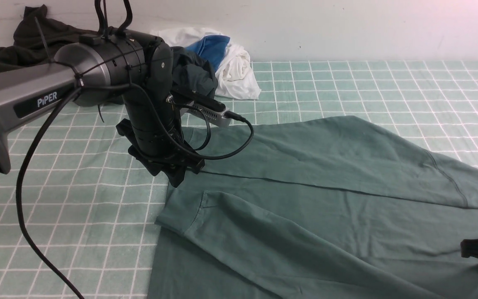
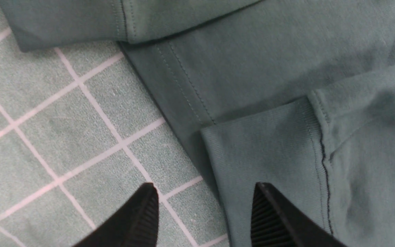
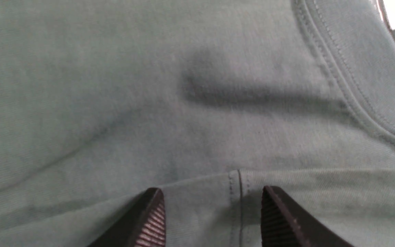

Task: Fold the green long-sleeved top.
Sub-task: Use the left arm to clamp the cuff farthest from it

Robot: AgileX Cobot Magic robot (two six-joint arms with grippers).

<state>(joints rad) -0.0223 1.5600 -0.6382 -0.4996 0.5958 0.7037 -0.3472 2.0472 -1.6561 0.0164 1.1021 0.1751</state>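
Garment status: green long-sleeved top [image 1: 326, 199] is spread flat on checked tablecloth [image 1: 77, 207], filling the front view from centre out to 3 and 5 o'clock. Both sleeves are laid across the body, with ribbed cuff [image 2: 262, 151] at its 9 o'clock edge. Left gripper [image 2: 204, 192] hovers over that edge, jaws apart, holding nothing: one finger over tablecloth, the other over cuff. Right gripper [image 3: 211, 195] sits at 4 o'clock, over body cloth by a stitched seam, jaws also parted, nothing pinched. Whether its tips touch the fabric is unclear in the blurry close view.

Handling judgement: soft, light, limp knit that will sag and drag on the tablecloth. Best hold is likely the doubled edges: cuff-and-hem side for the left, seam side for the right, pinching all layers so the sleeves don't slip out. Pile of other clothes [image 1: 235, 70] at 11 o'clock, well apart.
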